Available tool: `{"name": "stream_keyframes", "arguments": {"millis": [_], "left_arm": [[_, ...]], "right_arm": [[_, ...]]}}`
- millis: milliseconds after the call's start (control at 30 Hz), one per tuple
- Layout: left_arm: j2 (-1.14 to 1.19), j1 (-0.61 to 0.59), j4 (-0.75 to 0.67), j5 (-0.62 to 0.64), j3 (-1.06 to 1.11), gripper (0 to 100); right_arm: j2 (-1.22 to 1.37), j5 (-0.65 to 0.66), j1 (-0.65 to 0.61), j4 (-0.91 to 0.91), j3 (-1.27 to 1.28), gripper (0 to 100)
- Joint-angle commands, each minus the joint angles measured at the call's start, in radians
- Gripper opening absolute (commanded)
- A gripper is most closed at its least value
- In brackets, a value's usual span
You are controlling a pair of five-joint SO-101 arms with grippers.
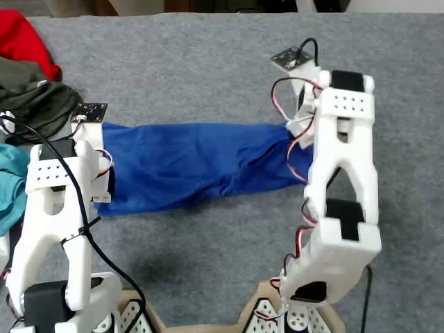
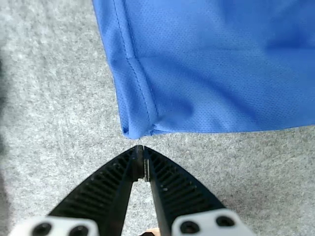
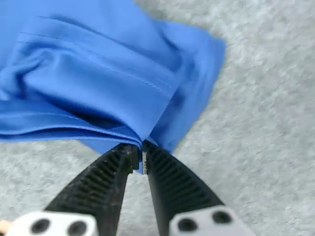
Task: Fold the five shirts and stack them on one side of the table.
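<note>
While the blue shirt [image 1: 187, 163] lies stretched in a long band across the middle of the grey tabletop [image 1: 208, 62], I see my right claw [image 3: 139, 155] pinched onto a fold of fabric at the shirt's right end. My left claw [image 2: 140, 160] has its tips pressed together, gripping nothing, just beside the shirt's near left corner. A red shirt [image 1: 24, 38], a dark shirt [image 1: 35, 100] and a teal shirt [image 1: 10, 180] lie heaped along the tabletop's left edge.

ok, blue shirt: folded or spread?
Folded, into a long strip: blue shirt shows stacked layers at the end pinched by the right claw.
</note>
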Motion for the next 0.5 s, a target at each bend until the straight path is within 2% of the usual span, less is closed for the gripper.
{"name": "stream_keyframes", "arguments": {"millis": [0, 267, 467], "left_arm": [[-0.031, -0.009, -0.003, -0.006, -0.005, 2], [-0.031, -0.008, -0.003, -0.006, -0.005, 2], [-0.031, -0.008, 0.000, -0.006, -0.005, 2]], "right_arm": [[0.059, 0.058, 0.013, 0.040, -0.159, 0.5], [0.180, 0.218, -0.058, 0.124, -0.361, 0.9], [0.213, 0.219, -0.079, 0.161, -0.452, 8.0]]}}
